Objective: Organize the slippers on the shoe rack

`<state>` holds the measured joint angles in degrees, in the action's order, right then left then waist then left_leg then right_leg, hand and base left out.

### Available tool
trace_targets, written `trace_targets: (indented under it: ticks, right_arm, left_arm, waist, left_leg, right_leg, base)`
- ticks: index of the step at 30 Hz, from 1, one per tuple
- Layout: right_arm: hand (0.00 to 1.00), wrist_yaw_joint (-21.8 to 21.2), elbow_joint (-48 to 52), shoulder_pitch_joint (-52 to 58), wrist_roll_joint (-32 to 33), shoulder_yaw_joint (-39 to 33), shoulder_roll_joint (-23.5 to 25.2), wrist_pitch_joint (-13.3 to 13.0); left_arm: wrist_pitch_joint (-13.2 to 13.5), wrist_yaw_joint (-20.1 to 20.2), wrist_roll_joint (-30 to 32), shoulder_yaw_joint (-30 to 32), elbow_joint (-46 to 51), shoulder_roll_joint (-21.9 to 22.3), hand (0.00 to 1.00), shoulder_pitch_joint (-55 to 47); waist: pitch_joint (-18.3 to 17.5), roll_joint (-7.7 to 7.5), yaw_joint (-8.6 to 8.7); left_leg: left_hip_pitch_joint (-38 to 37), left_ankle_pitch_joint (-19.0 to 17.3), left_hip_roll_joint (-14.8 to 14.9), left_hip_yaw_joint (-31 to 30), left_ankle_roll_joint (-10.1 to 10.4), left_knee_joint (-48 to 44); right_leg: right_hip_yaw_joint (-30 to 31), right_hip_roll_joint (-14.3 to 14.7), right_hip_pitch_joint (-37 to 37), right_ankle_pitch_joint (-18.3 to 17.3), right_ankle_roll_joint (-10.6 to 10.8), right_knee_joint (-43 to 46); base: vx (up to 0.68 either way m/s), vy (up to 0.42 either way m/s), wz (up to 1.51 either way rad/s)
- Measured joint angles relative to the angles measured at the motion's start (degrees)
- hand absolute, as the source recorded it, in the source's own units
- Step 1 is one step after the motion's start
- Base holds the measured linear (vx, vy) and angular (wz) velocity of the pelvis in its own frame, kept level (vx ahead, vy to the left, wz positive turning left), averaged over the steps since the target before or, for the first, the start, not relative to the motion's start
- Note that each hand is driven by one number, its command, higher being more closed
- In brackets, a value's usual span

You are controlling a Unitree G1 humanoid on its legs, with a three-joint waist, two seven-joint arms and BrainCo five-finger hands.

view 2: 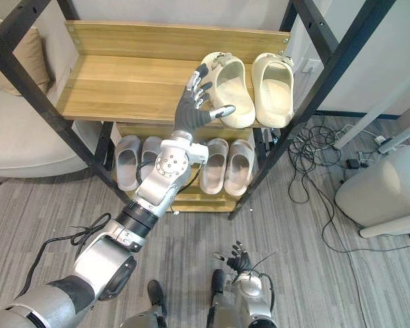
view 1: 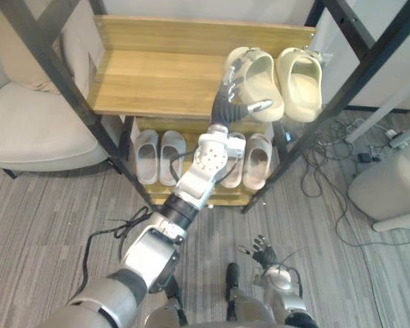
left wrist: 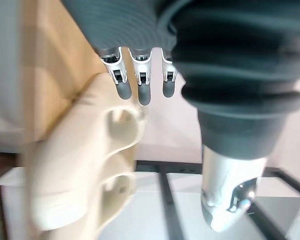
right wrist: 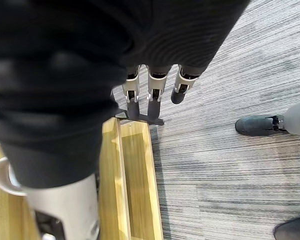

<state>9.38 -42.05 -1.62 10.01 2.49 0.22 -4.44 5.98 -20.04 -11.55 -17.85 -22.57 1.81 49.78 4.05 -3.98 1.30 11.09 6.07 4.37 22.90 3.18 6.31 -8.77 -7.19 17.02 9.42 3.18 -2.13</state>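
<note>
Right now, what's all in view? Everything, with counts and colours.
shoe rack: 1, black frame with wooden shelves, centre
cream slippers: 2, cream, side by side at the upper shelf's right end
grey slippers: 2, light grey, lower shelf, left
beige slippers: 2, beige, lower shelf, right, one partly behind the arm
armchair: 1, beige, left of the rack
cables: a tangle, black, on the floor right of the rack
padded item: 1, off-white, floor at far right
left hand: 1, fingers straight, at the side of the left cream slipper
right hand: 1, fingers relaxed, hanging low, holding nothing
</note>
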Motion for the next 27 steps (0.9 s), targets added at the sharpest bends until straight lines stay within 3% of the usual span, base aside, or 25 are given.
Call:
trace_targets:
  ticks: [12,27]
  right_arm:
    - [0.0,-0.04,0.0,-0.02,-0.21,0.06,0.0,0.08]
    - [0.0,0.01,0.0,-0.31,-0.43,0.02,0.38,0.55]
  left_arm:
    - [-0.07,0.05,-1.14,1.32,0.51,-0.23,0.0,0.13]
    - [-1.51,0.16,-1.06,5.55,-9.07,0.16,0.0,7.84]
  waist:
    - [-0.01,0.02,0.07]
    - [-0.02,0.01,2.2]
  left_leg:
    - [0.99,-0.4,0.03,0.01,0.2,0.0]
    - [2.85,-0.13,-0.02,1.22,-0.17,-0.02]
  right_leg:
    - [0.05,0.0,1.15,-0.04,-0.05,0.37]
    - [1.39,0.06,4.04,0.15,-0.17,0.79]
  base:
    - [0.0,0.002,0.0]
    - [0.0,0.051,-0.04]
